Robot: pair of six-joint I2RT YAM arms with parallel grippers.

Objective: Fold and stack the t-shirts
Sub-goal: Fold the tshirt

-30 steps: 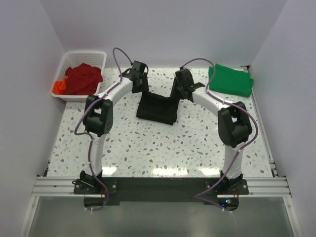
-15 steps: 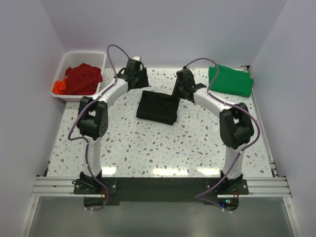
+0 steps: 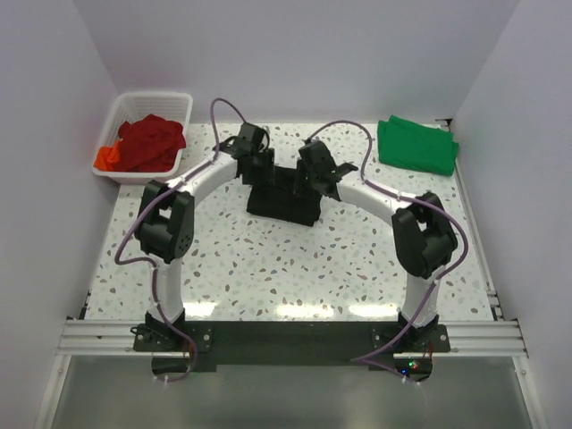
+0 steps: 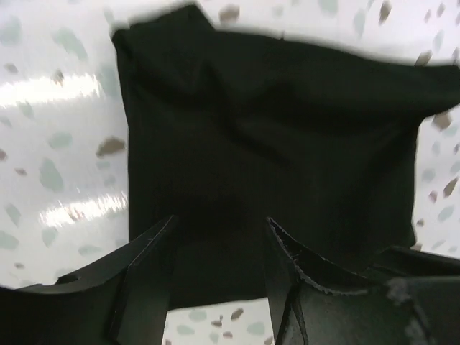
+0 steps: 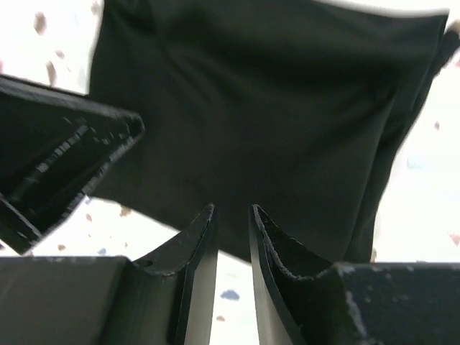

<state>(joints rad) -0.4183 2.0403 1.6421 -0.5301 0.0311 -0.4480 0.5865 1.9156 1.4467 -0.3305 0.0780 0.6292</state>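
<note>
The black t-shirt (image 3: 284, 206) lies folded into a rough rectangle at the table's middle. Both grippers hang low over its far edge. In the left wrist view my left gripper (image 4: 219, 228) stands open, its fingertips above the near hem of the black t-shirt (image 4: 273, 129), nothing between them. My right gripper (image 5: 230, 213) shows a narrow gap with its tips at the edge of the black t-shirt (image 5: 273, 108); table shows through the gap. From above, the left gripper (image 3: 264, 170) and right gripper (image 3: 301, 177) sit close together. A green t-shirt (image 3: 416, 146) lies folded at the back right.
A white slatted basket (image 3: 170, 98) at the back left holds a dark red t-shirt (image 3: 152, 140) and an orange one (image 3: 107, 159). White walls close the table on three sides. The left gripper's finger (image 5: 72, 147) crosses the right wrist view at left.
A second ago both grippers were at the black shirt's raised far edge; they drew back and it lay flat. Now both have come in over that edge, the right arm swinging left.
</note>
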